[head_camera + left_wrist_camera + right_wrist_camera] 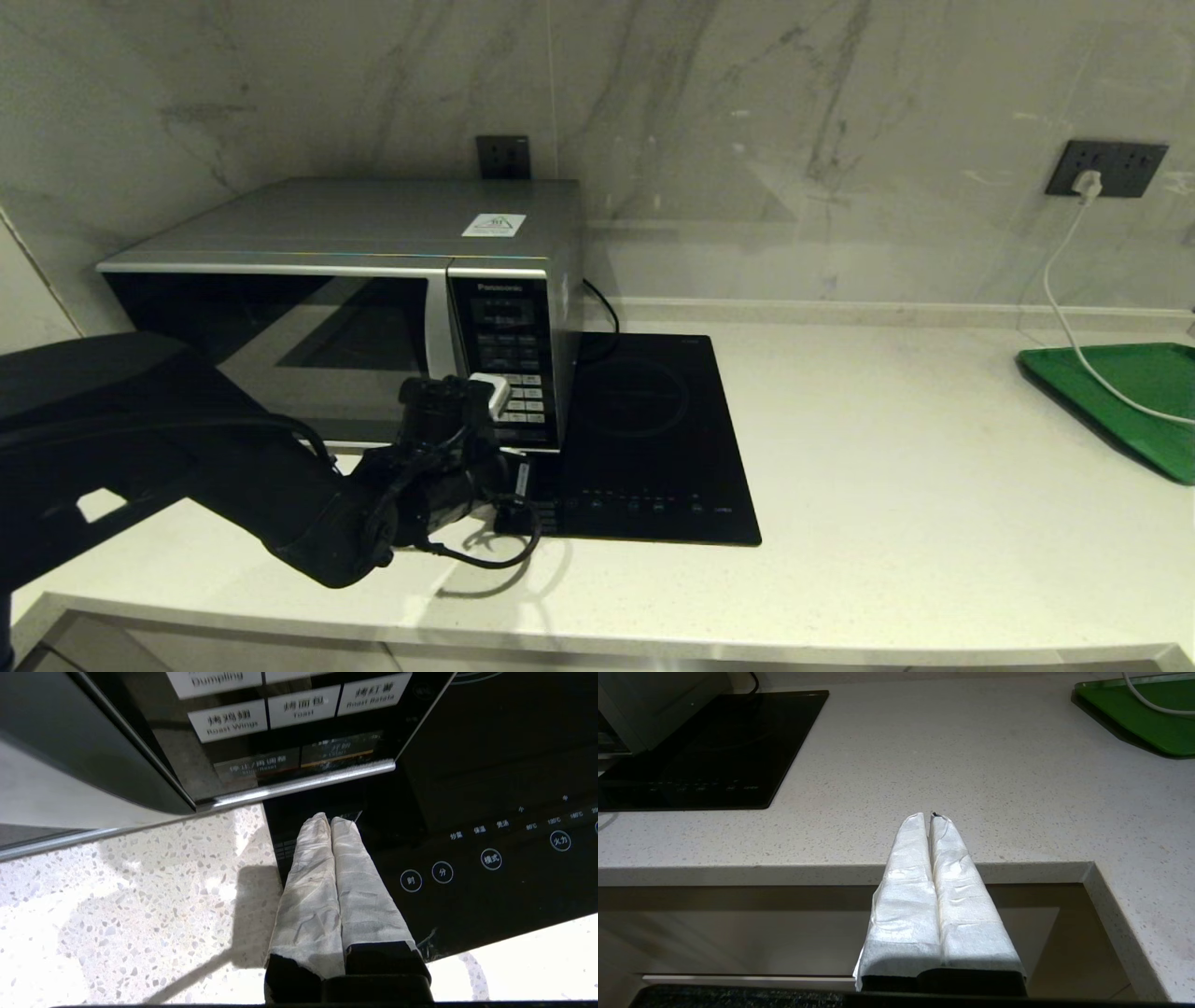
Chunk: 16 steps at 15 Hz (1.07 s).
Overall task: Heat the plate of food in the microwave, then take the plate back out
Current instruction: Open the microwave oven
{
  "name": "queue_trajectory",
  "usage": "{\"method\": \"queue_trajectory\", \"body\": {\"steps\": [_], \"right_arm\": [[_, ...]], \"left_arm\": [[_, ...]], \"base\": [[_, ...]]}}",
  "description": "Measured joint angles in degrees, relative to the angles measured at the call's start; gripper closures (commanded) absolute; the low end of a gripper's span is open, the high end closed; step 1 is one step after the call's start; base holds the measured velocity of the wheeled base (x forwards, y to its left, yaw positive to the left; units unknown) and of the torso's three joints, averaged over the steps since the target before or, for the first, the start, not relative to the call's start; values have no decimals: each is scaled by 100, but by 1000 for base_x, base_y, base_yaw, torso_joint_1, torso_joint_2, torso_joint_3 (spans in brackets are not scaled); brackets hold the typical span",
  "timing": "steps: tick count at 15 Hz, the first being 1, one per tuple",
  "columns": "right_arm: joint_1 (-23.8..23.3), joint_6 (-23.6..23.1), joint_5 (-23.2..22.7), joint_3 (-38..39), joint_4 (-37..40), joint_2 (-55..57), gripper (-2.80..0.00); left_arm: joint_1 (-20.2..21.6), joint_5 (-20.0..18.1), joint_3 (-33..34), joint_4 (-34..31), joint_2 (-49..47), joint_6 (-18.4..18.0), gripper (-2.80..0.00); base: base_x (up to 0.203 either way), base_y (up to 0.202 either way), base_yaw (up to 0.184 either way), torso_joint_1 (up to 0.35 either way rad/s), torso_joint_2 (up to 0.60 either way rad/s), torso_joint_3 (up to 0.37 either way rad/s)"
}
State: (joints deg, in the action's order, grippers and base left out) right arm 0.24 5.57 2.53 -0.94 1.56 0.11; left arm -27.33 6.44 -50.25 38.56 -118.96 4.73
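Note:
The silver-grey microwave [355, 280] stands at the back left of the counter with its dark glass door closed. The plate of food is out of view in every frame. My left gripper [492, 394] is shut, with nothing between its white-wrapped fingers [322, 868]. It sits right in front of the lower part of the microwave's button panel [509, 364]. In the left wrist view the left gripper [331, 819] points just below the panel's bottom edge [299, 781], over the hob's near-left corner. My right gripper [930, 816] is shut and empty, parked in front of the counter's front edge.
A flat black glass hob [644, 439] lies right of the microwave, with touch buttons along its front. A green tray [1130, 392] sits at the far right with a white cable [1064, 308] running onto it from a wall socket. The counter's edge [831, 872] has a cabinet below.

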Motion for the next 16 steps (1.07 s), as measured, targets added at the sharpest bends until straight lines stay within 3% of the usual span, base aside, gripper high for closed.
{"method": "queue_trajectory", "body": {"steps": [16], "right_arm": [[0,3,1,1,0,0,0]], "left_arm": [[0,-2,196,-11,103,135,0]], "base": [[0,0,0,0,0,0]]}}
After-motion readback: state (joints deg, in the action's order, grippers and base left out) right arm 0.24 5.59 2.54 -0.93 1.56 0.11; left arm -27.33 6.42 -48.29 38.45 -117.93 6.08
